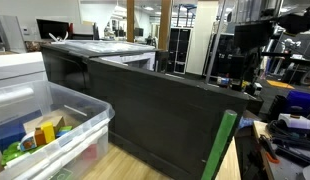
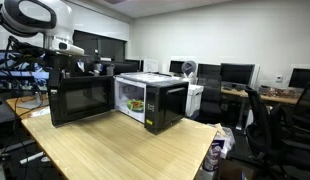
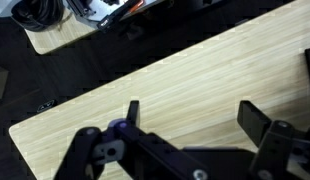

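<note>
In the wrist view my gripper point(image 3: 195, 115) is open and empty, its two black fingers spread wide above a bare light wooden tabletop point(image 3: 195, 70). In an exterior view the white arm point(image 2: 35, 15) is raised at the back corner of the table, above a black microwave point(image 2: 80, 97) door. Beside that stands the microwave point(image 2: 145, 100) with its door swung open and something green inside. The gripper touches nothing.
The wooden table point(image 2: 125, 150) has room in front of the microwave. A clear plastic bin point(image 1: 55, 125) holds several colourful items. A green upright piece point(image 1: 223, 145) is on the front of the dark microwave door point(image 1: 165, 105). Desks, monitors and chairs point(image 2: 255, 100) surround the table.
</note>
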`<action>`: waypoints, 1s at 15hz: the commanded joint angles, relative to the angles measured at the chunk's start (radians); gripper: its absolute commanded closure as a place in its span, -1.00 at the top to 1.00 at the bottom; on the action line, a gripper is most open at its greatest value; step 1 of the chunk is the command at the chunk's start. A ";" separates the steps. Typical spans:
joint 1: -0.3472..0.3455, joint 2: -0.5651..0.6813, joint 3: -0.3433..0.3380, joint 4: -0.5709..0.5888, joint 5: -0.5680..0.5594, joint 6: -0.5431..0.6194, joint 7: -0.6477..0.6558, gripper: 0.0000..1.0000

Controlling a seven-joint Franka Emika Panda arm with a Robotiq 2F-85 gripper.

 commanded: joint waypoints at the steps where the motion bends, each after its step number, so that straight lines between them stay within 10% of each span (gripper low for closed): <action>1: 0.005 0.008 -0.028 0.002 0.043 -0.029 0.009 1.00; 15: 0.019 0.177 -0.187 0.000 0.635 0.258 -0.028 1.00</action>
